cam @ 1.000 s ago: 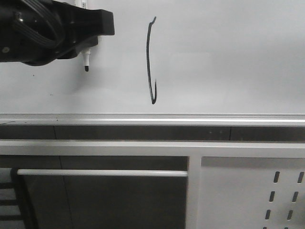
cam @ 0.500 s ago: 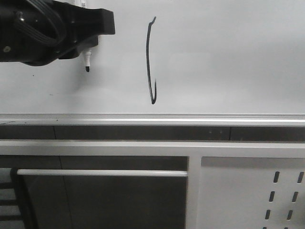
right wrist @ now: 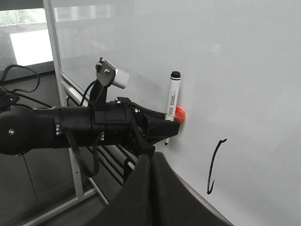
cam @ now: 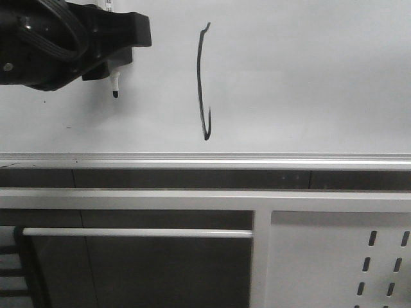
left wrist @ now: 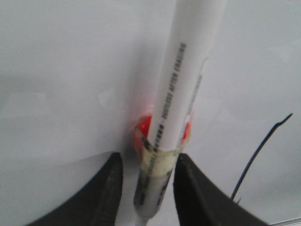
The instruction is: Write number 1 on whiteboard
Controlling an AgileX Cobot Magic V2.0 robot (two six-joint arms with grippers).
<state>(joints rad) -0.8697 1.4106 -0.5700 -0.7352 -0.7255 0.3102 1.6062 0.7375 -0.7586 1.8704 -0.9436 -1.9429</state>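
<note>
Left gripper [left wrist: 146,188] opening around a white marker pen [left wrist: 176,108]; number 1 [cam: 203,83] drawn on the whiteboard [cam: 308,77].

Item: marker pen, white barrel with printed text, tape and a red piece at the grip point, upright between the two parted dark fingers [left wrist: 107,193], held on the board by the red piece; black tip [cam: 115,94] pointing down, close to the board face, contact not discernible. Left gripper: upper left of the front view, well left of the stroke. Number 1: thin black vertical line, slightly bowed, tick at top, hook at bottom, near the board's lower edge. Whiteboard: pale, glossy, silver rail [cam: 205,158] along its lower edge. Right gripper [right wrist: 155,197]: dark fingers pressed together, empty, near the camera. Below right: white perforated panel [cam: 340,263].
</note>
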